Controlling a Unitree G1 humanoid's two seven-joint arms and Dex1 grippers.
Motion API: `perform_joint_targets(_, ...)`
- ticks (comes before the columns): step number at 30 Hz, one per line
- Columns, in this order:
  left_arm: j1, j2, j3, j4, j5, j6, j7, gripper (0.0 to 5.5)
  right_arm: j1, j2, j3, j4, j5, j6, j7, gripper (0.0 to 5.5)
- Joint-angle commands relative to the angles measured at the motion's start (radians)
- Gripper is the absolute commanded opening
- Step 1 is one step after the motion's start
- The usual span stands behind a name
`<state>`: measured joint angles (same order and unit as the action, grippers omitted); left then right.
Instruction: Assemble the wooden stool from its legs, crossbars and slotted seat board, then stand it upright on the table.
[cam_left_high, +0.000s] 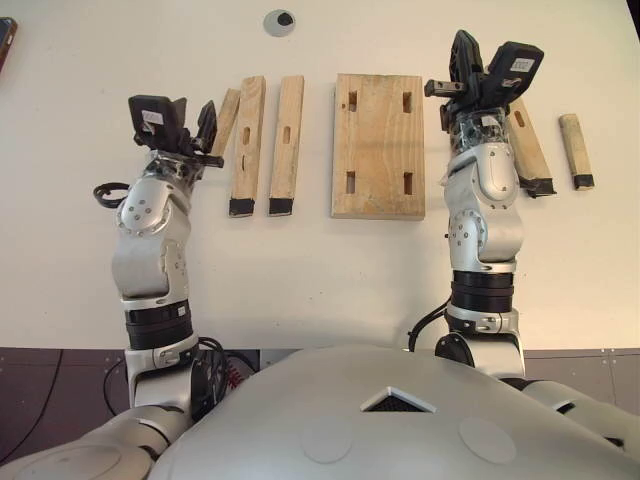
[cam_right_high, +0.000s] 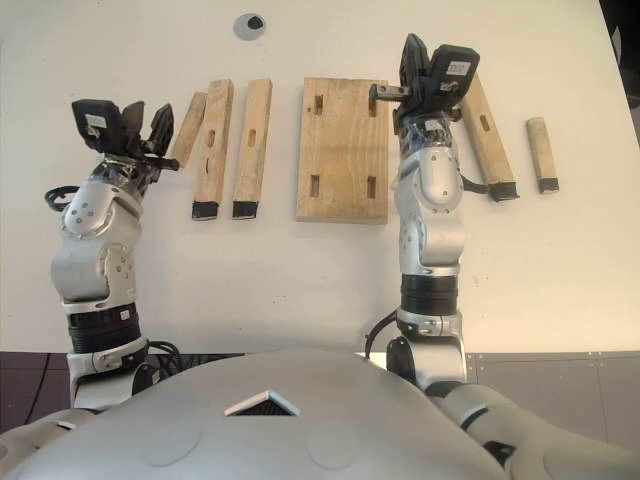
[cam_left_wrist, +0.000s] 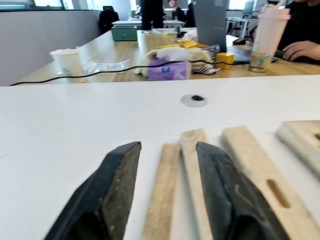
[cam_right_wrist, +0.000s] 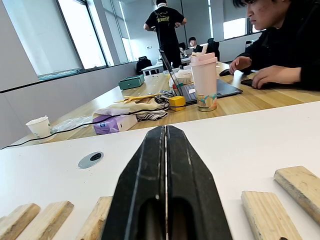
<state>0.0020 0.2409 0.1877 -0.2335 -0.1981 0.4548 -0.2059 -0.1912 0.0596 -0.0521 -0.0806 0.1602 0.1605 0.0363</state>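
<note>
None of the stool is joined yet. The slotted seat board (cam_left_high: 378, 145) lies flat mid-bench, with two legs (cam_left_high: 248, 145) (cam_left_high: 287, 145) and a thin crossbar (cam_left_high: 226, 122) to its left, and a third leg (cam_left_high: 527, 150) and a short crossbar (cam_left_high: 576, 150) to its right. The left gripper (cam_left_high: 204, 122) hovers spread over the thin crossbar, holding nothing. The right gripper (cam_right_wrist: 165, 131) is pressed closed and empty near the board's right edge. All the joining and the standing-up are left to do on the white bench (cam_left_high: 120, 50).

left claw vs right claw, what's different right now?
Left claw is open, fingers spread; right claw is shut, fingers pressed together. Left claw sits by the leftmost wooden strip; right claw is by the seat board's right edge. Shared: both hold nothing and point away from the robot.
</note>
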Motion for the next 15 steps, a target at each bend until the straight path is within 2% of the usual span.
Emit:
perform_joint_targets(1,0.018,0.019,-0.014,0.091,-0.004,0.038,-0.03,2.31,-0.022,-0.009,0.007,0.005,-0.007,0.009,0.0,0.0)
perform_joint_targets(6,0.046,0.004,0.013,0.217,-0.037,0.047,-0.052,2.31,-0.034,-0.024,0.002,0.014,-0.004,0.02,0.015,0.0)
perform_joint_targets(11,0.07,0.031,-0.051,0.327,0.008,-0.016,-0.1,2.31,-0.046,-0.026,-0.003,0.027,-0.007,0.019,0.017,0.0)
perform_joint_targets(15,0.035,0.028,-0.082,0.384,0.025,-0.078,-0.117,1.73,-0.041,-0.022,0.006,0.034,-0.008,0.01,0.01,0.0)
